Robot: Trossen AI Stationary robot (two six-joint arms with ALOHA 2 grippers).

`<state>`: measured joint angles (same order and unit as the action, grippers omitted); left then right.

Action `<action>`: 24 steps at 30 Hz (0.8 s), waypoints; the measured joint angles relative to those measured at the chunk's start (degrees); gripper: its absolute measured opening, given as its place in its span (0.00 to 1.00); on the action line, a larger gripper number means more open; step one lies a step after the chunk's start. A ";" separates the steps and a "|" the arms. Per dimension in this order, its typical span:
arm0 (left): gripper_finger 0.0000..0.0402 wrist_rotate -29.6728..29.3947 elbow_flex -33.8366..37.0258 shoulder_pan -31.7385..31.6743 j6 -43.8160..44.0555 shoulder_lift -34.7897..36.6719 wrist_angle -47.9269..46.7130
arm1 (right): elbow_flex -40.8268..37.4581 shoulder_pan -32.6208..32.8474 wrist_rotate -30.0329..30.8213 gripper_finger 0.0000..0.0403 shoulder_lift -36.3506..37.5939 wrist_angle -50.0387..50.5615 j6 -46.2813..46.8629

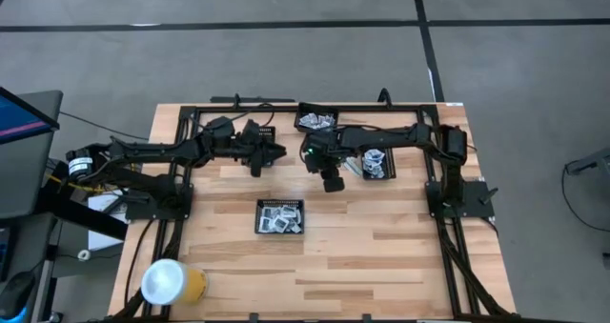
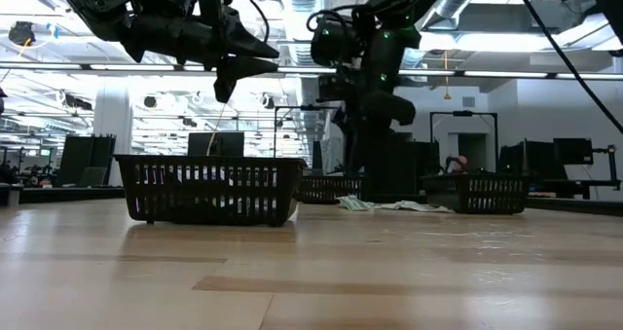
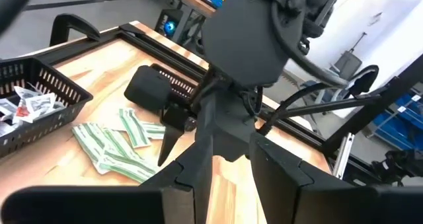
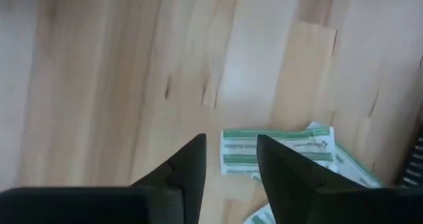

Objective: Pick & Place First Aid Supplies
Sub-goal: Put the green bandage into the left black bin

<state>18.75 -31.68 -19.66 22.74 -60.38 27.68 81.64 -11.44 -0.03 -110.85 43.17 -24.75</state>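
Slim green-white strips [image 4: 284, 151] lie in a loose pile flat on the wood [image 3: 112, 148], seen low on the table in the low view [image 2: 389, 205]. My right gripper [image 4: 231, 148] points steeply down just above the near edge of that pile, open, with nothing between its fingers [image 1: 332, 182]. My left gripper [image 1: 278, 153] hangs level above the table's middle [image 2: 273, 53], aimed at the right arm; its fingers [image 3: 231, 168] stand a little apart with only wood showing between them. White sachets [image 3: 26, 105] fill a black mesh tray [image 3: 46, 85].
Three black mesh trays with packets stand on the table: one at the far edge [image 1: 317, 107], one right of the right gripper [image 1: 376, 175], one in the middle nearer the front [image 1: 259, 216]. A yellow-white roll [image 1: 172, 283] lies near left. Black frame rails [image 1: 191, 113] edge the table.
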 joint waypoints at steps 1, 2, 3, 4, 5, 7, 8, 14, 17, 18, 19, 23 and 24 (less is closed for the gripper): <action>0.25 -0.05 0.00 0.00 0.01 0.00 -0.01 | -0.65 -0.08 0.02 0.31 0.00 -0.43 -1.19; 0.25 -0.05 0.00 0.00 -0.11 0.00 0.00 | -1.47 -0.09 0.02 0.31 -0.02 -0.65 -2.22; 0.25 -0.05 0.00 0.00 -0.51 0.00 0.00 | -2.39 -0.19 -0.01 0.31 -0.06 -0.71 -2.63; 0.25 -0.06 0.00 0.00 -1.14 0.00 0.00 | -3.26 -0.41 -0.10 0.30 -0.09 -1.18 -2.64; 0.25 -0.10 0.00 0.00 -1.59 0.00 0.00 | -4.06 -0.56 -0.22 0.30 -0.09 -1.94 -2.55; 0.25 -0.46 0.00 0.00 -2.16 0.00 0.00 | -5.58 -0.59 -0.35 0.30 -0.09 -3.62 -2.44; 0.25 -0.63 0.00 0.00 -2.38 0.00 0.00 | -6.45 -0.63 -0.22 0.30 -0.09 -4.95 -2.65; 0.25 -0.68 0.00 0.00 -2.98 0.00 0.01 | -8.19 -1.28 0.09 0.30 -0.09 -10.31 -2.82; 0.25 -1.13 0.00 0.00 -2.99 0.00 0.02 | -8.14 -2.07 0.06 0.30 -0.91 -12.02 -3.53; 0.25 -1.60 0.00 0.00 -2.99 0.00 0.04 | -8.17 -2.49 0.02 0.30 -1.11 -11.87 -3.56; 0.25 -1.95 0.00 0.00 -2.99 0.00 0.04 | -8.30 -2.79 0.00 0.30 -1.17 -11.01 -3.60; 0.25 -2.45 0.00 -0.02 -3.26 0.00 0.15 | -8.07 -3.14 0.02 0.30 -3.59 -10.23 -3.76; 0.25 -2.43 0.00 -0.03 -3.27 0.00 0.16 | -7.96 -3.04 0.01 0.30 -4.15 -9.58 -3.74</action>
<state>16.32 -31.68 -19.69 19.47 -60.38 27.84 73.68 -14.49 -0.03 -114.99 33.59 -28.49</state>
